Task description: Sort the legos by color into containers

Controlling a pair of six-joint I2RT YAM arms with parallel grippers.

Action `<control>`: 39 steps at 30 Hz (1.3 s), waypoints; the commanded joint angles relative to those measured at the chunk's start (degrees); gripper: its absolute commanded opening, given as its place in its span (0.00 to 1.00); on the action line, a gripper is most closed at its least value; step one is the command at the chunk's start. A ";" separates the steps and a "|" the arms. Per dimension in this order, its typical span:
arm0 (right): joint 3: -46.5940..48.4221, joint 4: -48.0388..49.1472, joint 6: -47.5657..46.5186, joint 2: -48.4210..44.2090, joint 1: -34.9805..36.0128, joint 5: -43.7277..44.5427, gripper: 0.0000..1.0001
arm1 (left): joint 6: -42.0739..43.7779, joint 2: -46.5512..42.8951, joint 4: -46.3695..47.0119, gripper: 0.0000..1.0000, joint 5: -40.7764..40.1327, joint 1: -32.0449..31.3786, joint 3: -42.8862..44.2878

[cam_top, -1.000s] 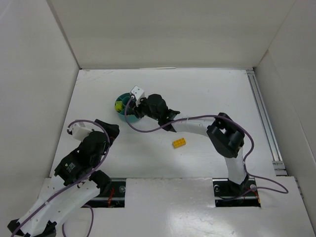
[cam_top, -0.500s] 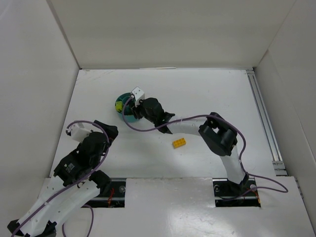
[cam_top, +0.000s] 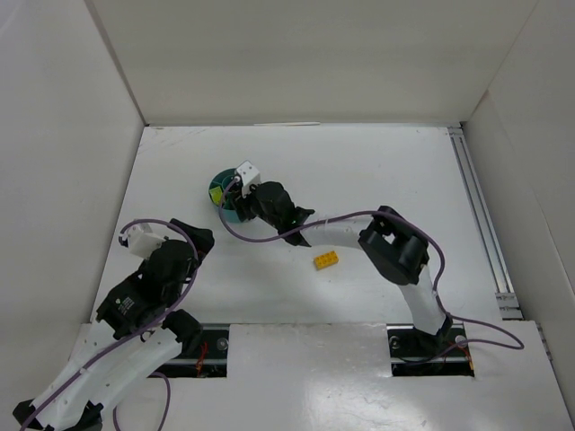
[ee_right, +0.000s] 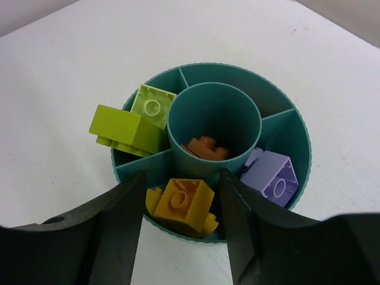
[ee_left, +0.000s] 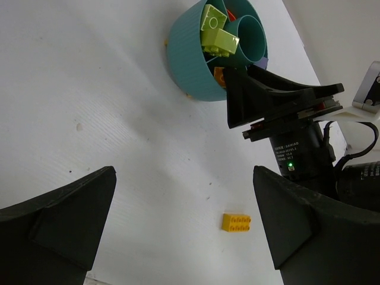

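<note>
Right gripper (ee_right: 182,190): seen poised over the teal dish (ee_right: 234,76), jaws opening around an orange-yellow brick (ee_right: 181,202); a release of it is judged likely.
Released brick: laid in the compartment on the gripper's own side of the dish, just inside the outer wall, touching or nearly touching the central cup (ee_right: 214,113).
Deciding relation: the brick is placed in its compartment, so only a withdrawal of the opening jaws is judged needed.
Neighbours: lime green bricks (ee_right: 127,127) are lodged in the compartment to one side, a purple brick (ee_right: 273,178) to the other, a brown brick (ee_right: 205,148) in the cup.
Dish: set left of the middle of the worktop (cam_top: 359,162), nearer the far edge.
Loose yellow brick (cam_top: 326,259): laid toward the near edge, long axis roughly along it; the right arm is judged nearer.
Left gripper (ee_left: 183,172): held wide apart and empty, near the left edge.
</note>
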 commanded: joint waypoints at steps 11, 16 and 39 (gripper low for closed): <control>-13.55 4.20 -2.46 -21.89 1.05 4.53 0.73 | 15.20 5.00 12.34 1.00 9.17 0.07 5.19; -25.96 0.09 0.26 -35.88 -4.82 3.06 0.80 | 28.02 18.36 29.48 1.00 28.72 0.07 3.78; -45.05 -48.53 -6.41 -82.75 -48.34 -6.79 0.89 | 68.21 74.44 47.17 0.89 45.76 -14.86 22.14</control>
